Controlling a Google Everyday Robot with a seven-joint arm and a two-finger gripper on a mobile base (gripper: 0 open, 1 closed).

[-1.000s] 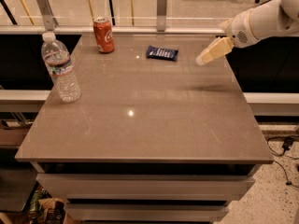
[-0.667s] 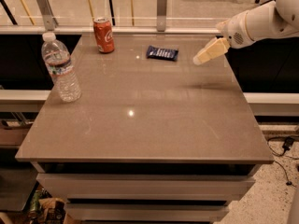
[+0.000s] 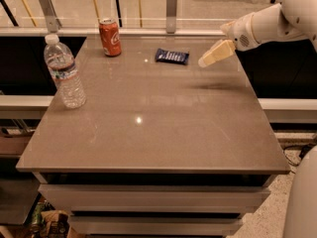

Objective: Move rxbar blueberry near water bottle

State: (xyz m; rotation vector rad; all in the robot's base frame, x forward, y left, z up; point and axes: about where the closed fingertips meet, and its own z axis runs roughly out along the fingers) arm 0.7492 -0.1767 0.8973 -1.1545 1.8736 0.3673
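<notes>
Gripper above table, grip state unclear; rxbar blueberry just left of it, water bottle far left.

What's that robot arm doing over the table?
The robot's white arm reaches in from the right, and its gripper hovers just right of the rxbar blueberry, not touching it. The bar lies flat near the far edge of the grey table. The water bottle stands upright at the left side, with a red soda can behind it. Nothing has been picked up yet.
</notes>
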